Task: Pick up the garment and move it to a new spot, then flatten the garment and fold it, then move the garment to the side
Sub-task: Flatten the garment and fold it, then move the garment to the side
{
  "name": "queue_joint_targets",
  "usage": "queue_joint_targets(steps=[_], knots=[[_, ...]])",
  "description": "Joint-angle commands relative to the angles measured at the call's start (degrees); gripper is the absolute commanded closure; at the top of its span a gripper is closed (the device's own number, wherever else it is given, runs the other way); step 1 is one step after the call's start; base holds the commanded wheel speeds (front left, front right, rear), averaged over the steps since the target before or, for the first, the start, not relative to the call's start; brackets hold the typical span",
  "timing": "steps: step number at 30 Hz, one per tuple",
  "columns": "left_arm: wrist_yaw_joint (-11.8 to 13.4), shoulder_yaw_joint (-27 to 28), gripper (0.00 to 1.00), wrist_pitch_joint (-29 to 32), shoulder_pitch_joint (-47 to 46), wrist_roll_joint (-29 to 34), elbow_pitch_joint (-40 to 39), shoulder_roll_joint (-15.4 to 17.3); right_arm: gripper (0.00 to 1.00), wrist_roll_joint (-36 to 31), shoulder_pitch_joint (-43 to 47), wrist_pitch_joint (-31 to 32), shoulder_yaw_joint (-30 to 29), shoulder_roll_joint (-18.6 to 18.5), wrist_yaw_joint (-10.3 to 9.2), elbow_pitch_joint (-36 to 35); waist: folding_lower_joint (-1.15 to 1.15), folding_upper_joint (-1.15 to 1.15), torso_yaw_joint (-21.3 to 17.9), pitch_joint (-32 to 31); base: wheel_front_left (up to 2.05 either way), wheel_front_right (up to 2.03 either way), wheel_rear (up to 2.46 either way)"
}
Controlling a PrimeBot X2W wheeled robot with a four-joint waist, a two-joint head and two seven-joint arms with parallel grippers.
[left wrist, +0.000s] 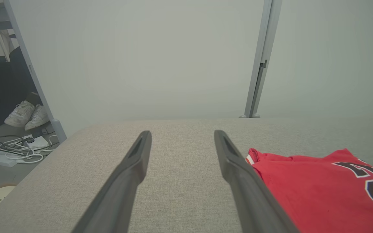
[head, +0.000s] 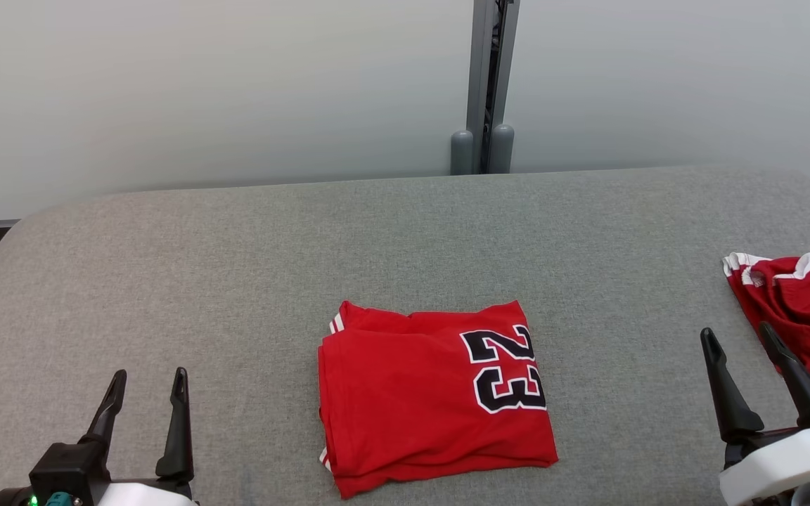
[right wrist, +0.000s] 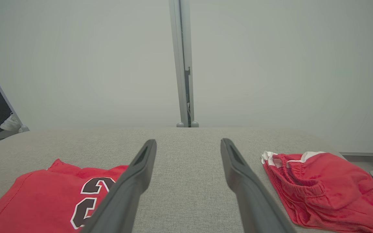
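A red garment [head: 433, 400] with a black "23" lies folded into a neat rectangle at the middle front of the grey padded table [head: 405, 232]. It also shows at the lower right of the left wrist view, garment [left wrist: 319, 191], and at the lower left of the right wrist view, garment [right wrist: 44, 200]. My left gripper [head: 148, 383] stands open over bare table to the garment's left, holding nothing. My right gripper [head: 739, 337] stands open to the garment's right, holding nothing; in its own view the right gripper [right wrist: 188, 144] points at bare table.
A second red garment with white trim [head: 802, 306] lies crumpled at the table's right edge, just beside my right gripper; second garment [right wrist: 322, 191]. A grey post [head: 486, 84] and pale wall stand behind the table. Cables and shoes [left wrist: 26, 113] lie on the floor off the left edge.
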Motion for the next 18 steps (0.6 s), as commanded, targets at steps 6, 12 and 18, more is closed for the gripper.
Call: queue_joint_targets(steps=[6,12,18], knots=[[0.65,-0.13,0.0,0.34,0.53,0.11,-0.56,0.47,0.0,-0.78,1.2,0.81,-0.86,0.43,0.01,-1.6,0.0,0.0,0.13,-0.01,0.0,0.0,0.0],[0.86,-0.21,0.0,0.56,0.53,-0.16,-0.62,0.64,0.0,-0.88,1.12,1.0,-1.06,0.59,0.01,-2.03,0.0,0.0,0.24,0.27,0.0,0.0,0.0],[0.92,-0.29,0.0,0.27,0.03,-0.37,-0.7,0.82,0.0,-0.84,0.88,0.69,-1.21,0.55,0.01,-1.86,0.0,0.0,0.34,0.55,0.0,0.0,0.0]])
